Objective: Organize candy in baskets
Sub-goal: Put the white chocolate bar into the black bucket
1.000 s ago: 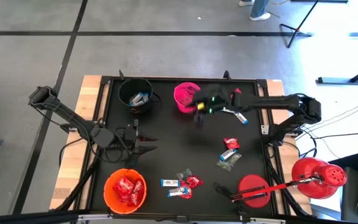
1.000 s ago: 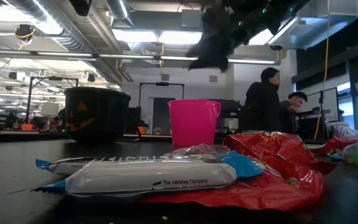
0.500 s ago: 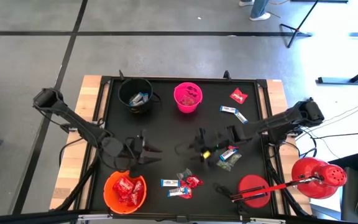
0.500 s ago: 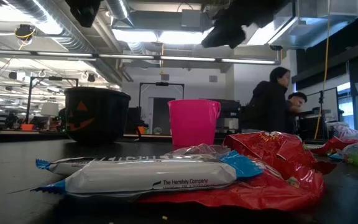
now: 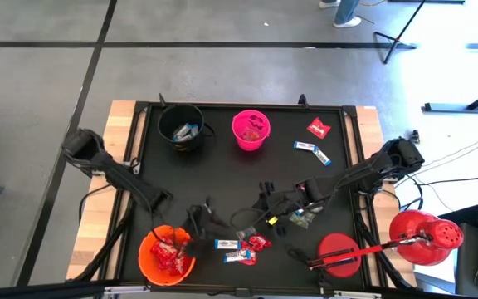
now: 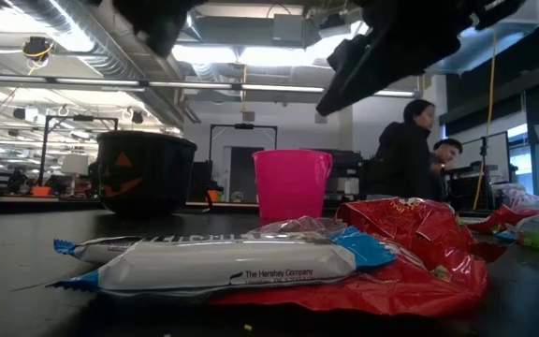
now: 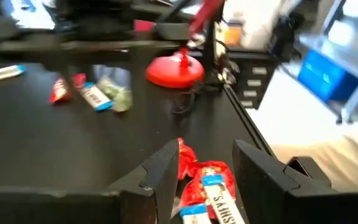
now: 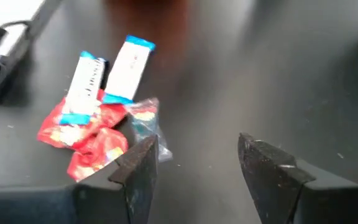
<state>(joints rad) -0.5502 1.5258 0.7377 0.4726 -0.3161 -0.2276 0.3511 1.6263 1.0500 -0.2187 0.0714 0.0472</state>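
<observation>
candy (image 5: pixel 241 247) in a small heap of red and blue-and-white wrappers near the front of a black table (image 5: pixel 222 178). more pieces toward the right edge. black bucket (image 5: pixel 181 127) and pink bucket (image 5: pixel 250 130) at the back, orange bucket (image 5: pixel 166 252) in front. left gripper (image 7: pixel 205 171) and right gripper (image 8: pixel 194 163) above the heap, fingers parted, holding nothing. beyond the table, an open room with ceiling lights and two people (image 6: pixel 410 154).

There are three buckets: one black bucket (image 5: pixel 181 128), one pink bucket (image 5: pixel 251 129) and one orange bucket (image 5: pixel 166 253) (red packets (image 5: pixel 166 250) inside, number unclear). Two grippers.
</observation>
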